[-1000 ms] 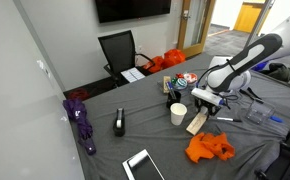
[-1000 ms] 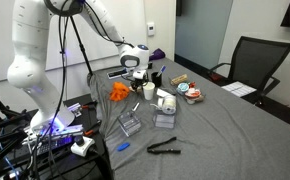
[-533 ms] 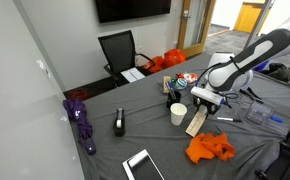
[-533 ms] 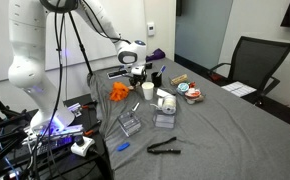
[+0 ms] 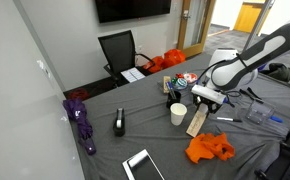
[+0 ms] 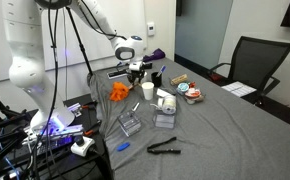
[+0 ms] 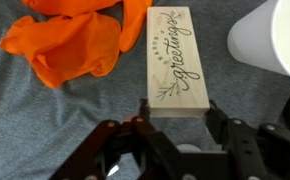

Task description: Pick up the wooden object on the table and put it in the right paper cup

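- Gripping the near end of the wooden object [image 7: 178, 55], the gripper [image 7: 177, 118] has its jaws drawn in narrow on either side of the pale block in the wrist view; the word "greetings" runs in script along the block's face
- in an exterior view the wooden object [image 5: 196, 123] slants down from the gripper [image 5: 207, 99] toward the grey table [image 5: 135, 112]; whether its lower end touches the surface cannot be told
- an orange cloth [image 7: 70, 40] lies crumpled just beside the block on one side; a white paper cup [image 7: 270, 45] stands near it on the other, not touching
- the cup [image 5: 178, 113] stands upright on the table close to the block; the orange cloth [image 5: 208, 148] lies nearer the camera
- a black office chair [image 5: 118, 50] sits at the table's far edge
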You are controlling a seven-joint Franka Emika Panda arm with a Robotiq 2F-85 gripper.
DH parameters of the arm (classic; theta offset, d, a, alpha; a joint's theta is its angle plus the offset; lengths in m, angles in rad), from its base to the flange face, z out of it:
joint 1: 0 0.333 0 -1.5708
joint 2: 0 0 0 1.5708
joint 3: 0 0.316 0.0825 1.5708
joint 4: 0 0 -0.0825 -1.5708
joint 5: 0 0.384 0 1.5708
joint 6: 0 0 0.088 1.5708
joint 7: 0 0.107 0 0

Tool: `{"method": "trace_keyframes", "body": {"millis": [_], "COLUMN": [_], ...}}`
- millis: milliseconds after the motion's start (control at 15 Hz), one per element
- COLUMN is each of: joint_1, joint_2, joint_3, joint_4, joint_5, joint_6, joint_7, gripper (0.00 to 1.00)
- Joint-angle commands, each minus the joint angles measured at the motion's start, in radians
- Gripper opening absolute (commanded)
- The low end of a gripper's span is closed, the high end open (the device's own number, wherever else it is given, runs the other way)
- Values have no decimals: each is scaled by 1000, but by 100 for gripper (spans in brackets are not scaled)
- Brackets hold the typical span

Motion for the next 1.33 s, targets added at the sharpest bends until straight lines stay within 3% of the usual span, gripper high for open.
{"method": "trace_keyframes", "body": {"millis": [0, 467, 1267], "joint_1": [-4, -53, -52], "joint_2": [-71, -168, -201], "joint_3": [-11, -7, -13], "joint_4": [-66, -127, -157], "joint_5": [-20, 22, 11], "joint_6": [7, 2, 11], "joint_7": [-19, -98, -67], "gripper": [32, 32, 32]}}
